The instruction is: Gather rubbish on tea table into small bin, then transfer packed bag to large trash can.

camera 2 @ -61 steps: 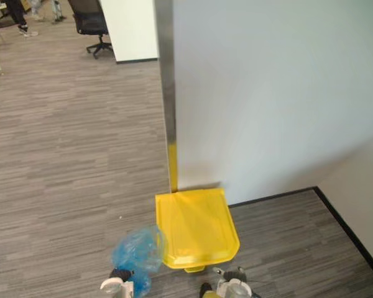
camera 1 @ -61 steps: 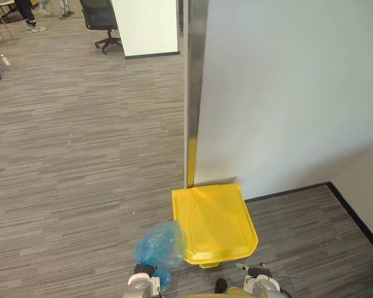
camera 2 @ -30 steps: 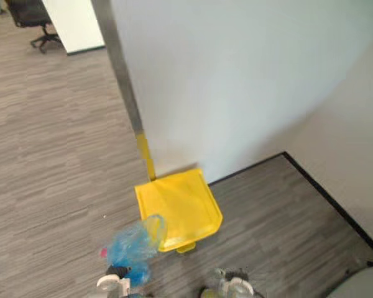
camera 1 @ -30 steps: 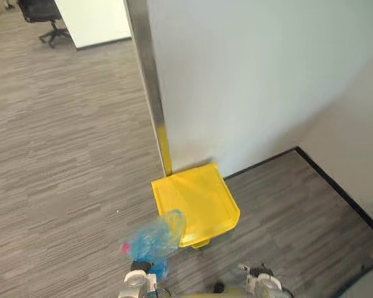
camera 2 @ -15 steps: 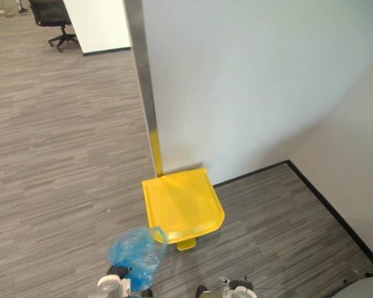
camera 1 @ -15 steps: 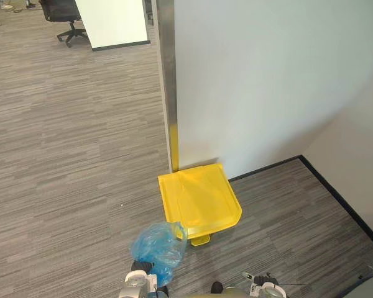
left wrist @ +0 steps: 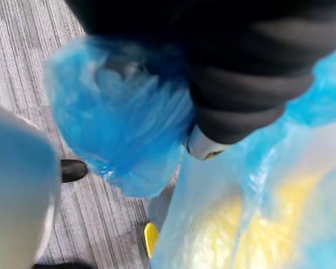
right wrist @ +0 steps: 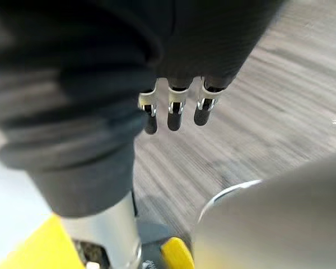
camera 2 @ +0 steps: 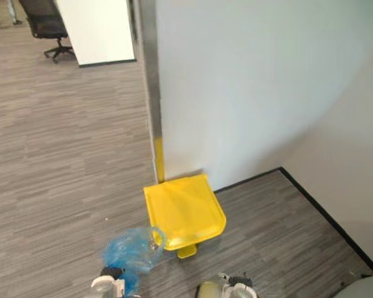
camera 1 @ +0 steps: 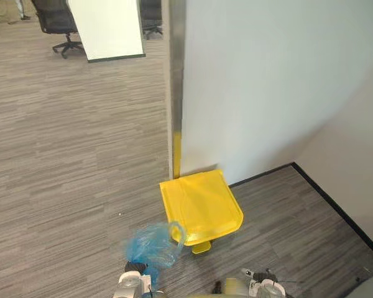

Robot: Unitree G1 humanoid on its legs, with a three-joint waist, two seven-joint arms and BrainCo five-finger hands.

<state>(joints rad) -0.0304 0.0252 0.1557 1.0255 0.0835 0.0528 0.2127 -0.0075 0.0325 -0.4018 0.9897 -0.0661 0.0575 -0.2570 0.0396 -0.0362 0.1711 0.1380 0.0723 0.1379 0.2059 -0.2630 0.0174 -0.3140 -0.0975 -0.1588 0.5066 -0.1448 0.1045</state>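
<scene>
Eye view: crumpled blue translucent plastic bag (camera 1: 150, 245) at 8 o'clock of closed yellow plastic pedal bin (camera 1: 201, 206), by its corner. Left wrist: left hand (left wrist: 241, 73) closed, holding bag. Right wrist: right hand (right wrist: 176, 115) loose, empty.

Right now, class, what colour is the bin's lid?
The lid is bright yellow; the left eye view shows it best.

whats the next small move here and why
Probably bring the free right hand to the yellow trash can and lift its lid: the lid is closed, and the left hand holds the blue bag beside it.
</scene>
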